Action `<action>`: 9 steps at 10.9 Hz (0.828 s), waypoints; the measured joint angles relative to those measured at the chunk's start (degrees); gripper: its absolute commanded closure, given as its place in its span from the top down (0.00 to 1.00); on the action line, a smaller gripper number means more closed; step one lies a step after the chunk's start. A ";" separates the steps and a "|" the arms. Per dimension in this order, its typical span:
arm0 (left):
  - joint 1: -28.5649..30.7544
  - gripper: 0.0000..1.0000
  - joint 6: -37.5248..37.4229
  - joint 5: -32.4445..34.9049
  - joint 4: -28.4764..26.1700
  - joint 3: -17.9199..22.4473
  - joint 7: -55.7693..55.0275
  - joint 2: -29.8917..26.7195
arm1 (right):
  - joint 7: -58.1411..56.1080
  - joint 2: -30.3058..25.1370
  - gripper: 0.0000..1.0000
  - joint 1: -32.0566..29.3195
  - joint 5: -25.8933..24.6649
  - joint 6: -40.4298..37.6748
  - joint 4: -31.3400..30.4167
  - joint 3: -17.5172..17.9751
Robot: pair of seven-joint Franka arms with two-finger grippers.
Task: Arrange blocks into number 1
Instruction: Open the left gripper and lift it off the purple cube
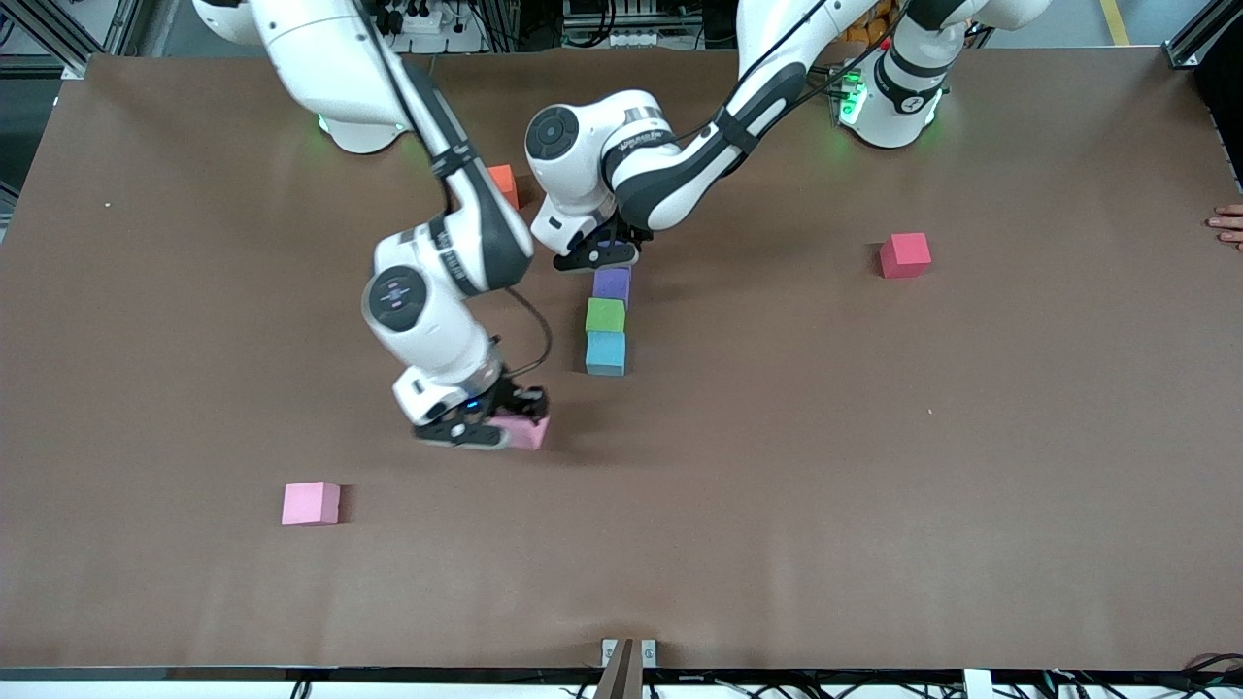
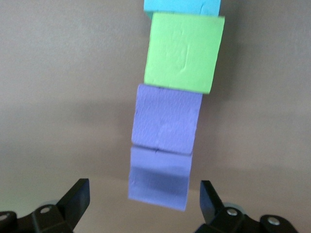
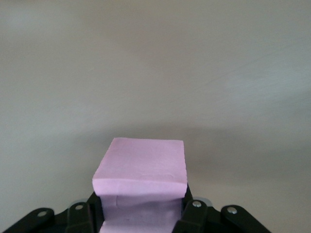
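A purple block [image 1: 612, 286], a green block [image 1: 605, 315] and a light blue block [image 1: 605, 352] lie touching in a straight column mid-table. The left wrist view shows a second purple block [image 2: 158, 177] continuing the row past the first purple block [image 2: 167, 119] and the green block [image 2: 184, 51]. My left gripper [image 1: 597, 254] [image 2: 143, 194] hangs open over that end block, one finger on each side and clear of it. My right gripper [image 1: 505, 427] [image 3: 141, 208] is shut on a pink block [image 1: 527, 431] [image 3: 141, 170], well above the table beside the column's light blue end.
Another pink block [image 1: 311, 503] lies near the front edge toward the right arm's end. An orange cube [image 1: 502, 184] sits near the right arm's base. A red cube [image 1: 905, 254] lies toward the left arm's end. A person's fingers [image 1: 1228, 223] rest at the table edge there.
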 measured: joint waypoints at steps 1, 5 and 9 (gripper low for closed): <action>0.00 1.00 0.16 0.00 -1.66 -0.22 0.00 -1.53 | -1.66 -1.19 0.58 -1.69 0.00 -0.33 -1.62 -0.03; 4.16 1.00 4.11 0.00 -8.96 -0.16 5.33 -7.14 | -12.72 -6.91 0.57 -5.18 -0.02 -0.53 -9.69 -0.14; 12.88 1.00 4.93 0.02 -9.52 0.07 19.62 -9.65 | -11.20 -6.09 0.54 -2.25 -0.02 -0.63 -8.03 0.55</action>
